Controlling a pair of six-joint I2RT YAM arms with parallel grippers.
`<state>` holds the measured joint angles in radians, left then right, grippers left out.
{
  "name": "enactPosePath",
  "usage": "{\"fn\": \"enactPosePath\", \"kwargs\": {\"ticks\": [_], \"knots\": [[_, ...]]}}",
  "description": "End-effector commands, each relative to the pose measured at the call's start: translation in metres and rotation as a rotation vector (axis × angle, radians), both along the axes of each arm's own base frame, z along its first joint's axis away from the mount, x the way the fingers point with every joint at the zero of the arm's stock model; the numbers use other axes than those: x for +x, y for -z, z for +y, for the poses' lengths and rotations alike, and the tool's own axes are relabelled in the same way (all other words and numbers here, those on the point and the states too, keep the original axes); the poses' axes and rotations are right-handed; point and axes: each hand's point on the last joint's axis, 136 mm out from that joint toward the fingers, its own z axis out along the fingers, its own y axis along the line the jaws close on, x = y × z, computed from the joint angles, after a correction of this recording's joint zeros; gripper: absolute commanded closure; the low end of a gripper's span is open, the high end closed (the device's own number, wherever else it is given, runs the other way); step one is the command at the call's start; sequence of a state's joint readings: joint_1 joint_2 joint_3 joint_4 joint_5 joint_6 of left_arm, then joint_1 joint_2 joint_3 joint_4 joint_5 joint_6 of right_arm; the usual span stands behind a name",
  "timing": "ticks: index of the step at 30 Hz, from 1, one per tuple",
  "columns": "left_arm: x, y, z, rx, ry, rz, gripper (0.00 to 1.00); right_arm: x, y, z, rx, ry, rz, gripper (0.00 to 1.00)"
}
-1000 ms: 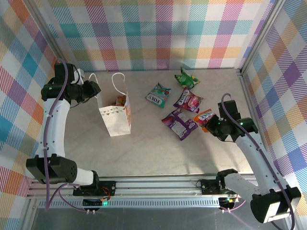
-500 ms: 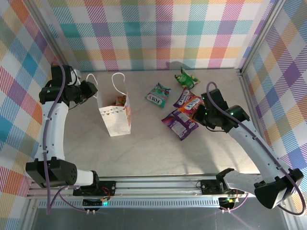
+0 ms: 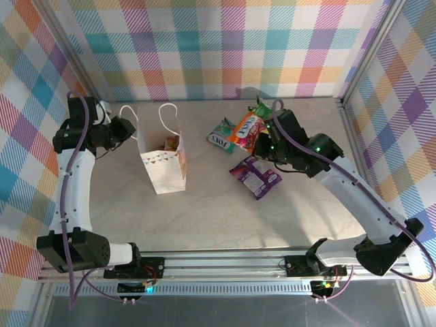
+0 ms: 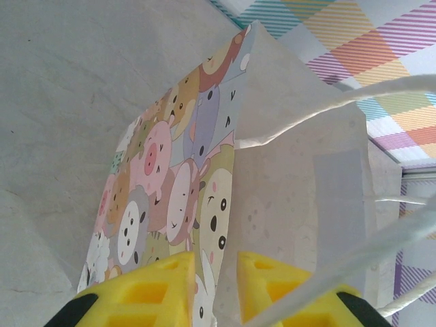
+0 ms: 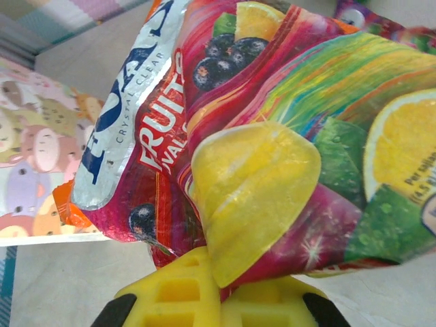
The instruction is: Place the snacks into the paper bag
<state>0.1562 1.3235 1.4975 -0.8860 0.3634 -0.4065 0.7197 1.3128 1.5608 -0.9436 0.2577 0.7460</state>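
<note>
Top external view: we see the paper bag [image 3: 163, 170] standing up on the table, at about 9 o'clock from the middle. Its mouth is open at the top.
Right gripper [image 5: 221, 286]: it is closed tight on a red snack packet [image 3: 246, 127]. The packet is up in the air at 2 o'clock from the bag, well apart from it.
Left gripper [image 4: 216, 262]: its yellow fingers sit one on each side of the bag's wall, on the 9 o'clock side. We cannot tell if they squeeze the paper or just sit close.
Other snacks: a teal packet [image 3: 218, 139], a green packet [image 3: 261, 107] and a purple packet [image 3: 255, 176] lie on the table near the held one. A small packet in the bag [image 3: 172, 143] peeks out.
Worry one: the red packet is pinched at one end and hangs big and floppy. We think it may catch the rim or the cord handles and fall outside.
Worry two: the bag is light. If nothing holds it, a bump could tip it over.
Worry three: the foil is slippery, so it might slide out on the way.
</note>
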Motion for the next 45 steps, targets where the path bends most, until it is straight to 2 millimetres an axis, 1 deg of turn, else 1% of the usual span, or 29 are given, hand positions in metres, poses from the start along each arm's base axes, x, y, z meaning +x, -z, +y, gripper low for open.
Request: {"fn": "enactPosePath", "kwargs": {"ticks": [1,6,11,18,22,26,30,32,35,40,45], "knots": [[-0.005,-0.011,0.003,-0.025,-0.013,-0.037,0.77,0.008,-0.034,0.015,0.001,-0.059,-0.116,1.0],[-0.007,-0.008,0.004,-0.031,-0.015,-0.031,0.78,0.007,-0.056,0.046,-0.02,-0.167,-0.176,1.0],[-0.008,-0.008,0.005,-0.033,-0.014,-0.031,0.78,0.006,-0.071,0.069,-0.03,-0.237,-0.222,1.0],[-0.008,-0.009,0.004,-0.042,-0.013,-0.038,0.78,0.005,-0.102,0.105,-0.015,-0.368,-0.325,1.0],[-0.008,-0.007,0.006,-0.034,-0.016,-0.03,0.79,0.003,-0.114,0.126,-0.02,-0.44,-0.367,1.0],[-0.009,-0.004,0.008,-0.031,-0.021,-0.022,0.8,-0.001,-0.119,0.151,-0.025,-0.535,-0.397,1.0],[-0.01,-0.003,0.009,-0.028,-0.024,-0.023,0.8,-0.004,-0.124,0.17,-0.04,-0.597,-0.44,1.0],[-0.01,-0.004,0.009,-0.029,-0.026,-0.028,0.8,-0.004,-0.125,0.177,-0.049,-0.614,-0.454,1.0],[-0.009,-0.005,0.008,-0.035,-0.023,-0.034,0.8,0.0,-0.126,0.18,-0.047,-0.602,-0.458,1.0],[-0.01,-0.006,0.006,-0.058,-0.026,-0.034,0.81,-0.003,-0.13,0.191,-0.022,-0.641,-0.482,1.0],[-0.017,-0.007,0.002,-0.075,-0.016,-0.03,0.81,-0.008,-0.133,0.21,0.013,-0.727,-0.515,1.0]]}}
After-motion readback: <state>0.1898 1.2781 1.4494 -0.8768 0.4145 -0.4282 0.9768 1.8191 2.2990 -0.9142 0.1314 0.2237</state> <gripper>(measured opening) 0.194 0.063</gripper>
